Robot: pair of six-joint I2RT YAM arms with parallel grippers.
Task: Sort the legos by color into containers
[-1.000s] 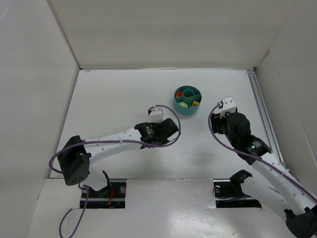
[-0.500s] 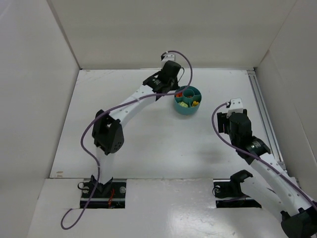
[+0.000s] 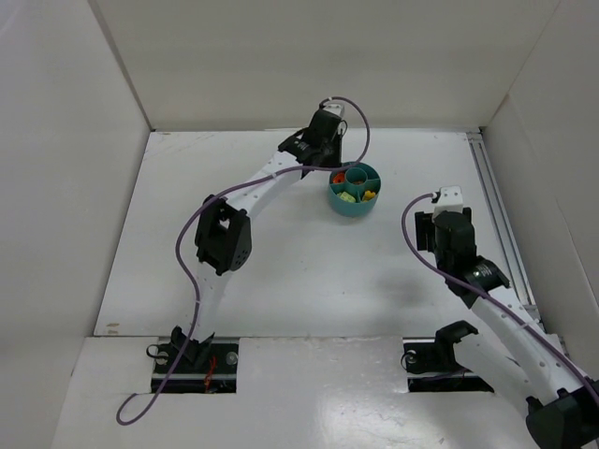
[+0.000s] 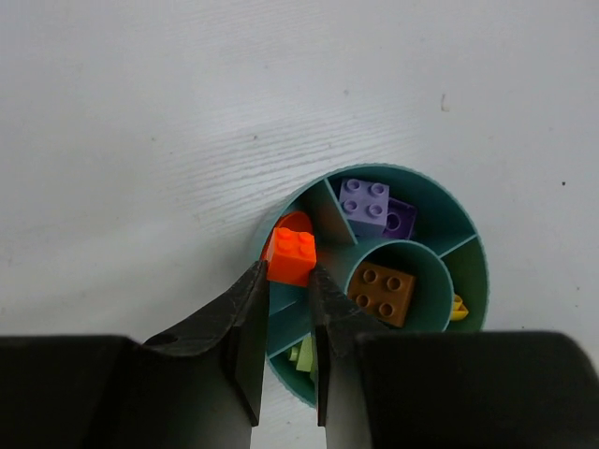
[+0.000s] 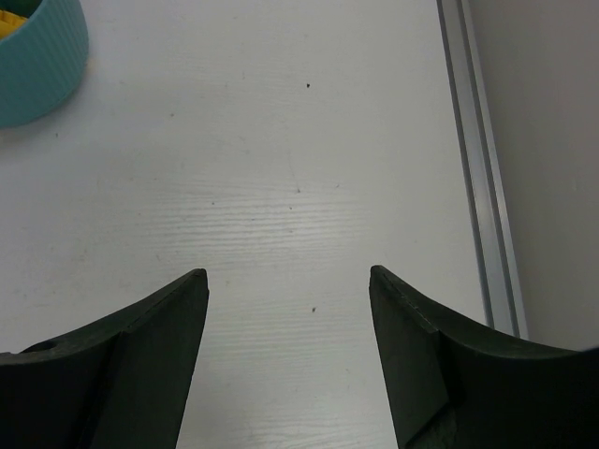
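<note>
While tight in left claw [image 4: 286, 274], orange brick [image 4: 292, 254] over tub [image 4: 426, 187] — brown brick [image 4: 384, 292] at centre — right claw [image 5: 288, 281] agape.

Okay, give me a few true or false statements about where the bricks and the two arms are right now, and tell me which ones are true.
1. The left jaws are shut on an orange-red brick over the teal tub. True.
2. A purple brick lies in the tub's middle. False: the centre ring holds a brown brick; the purple bricks sit in a wedge section.
3. The right jaws stand open over the table, off to one side of the tub. True.
4. The right jaws carry a yellow brick. False: nothing is between them.
</note>
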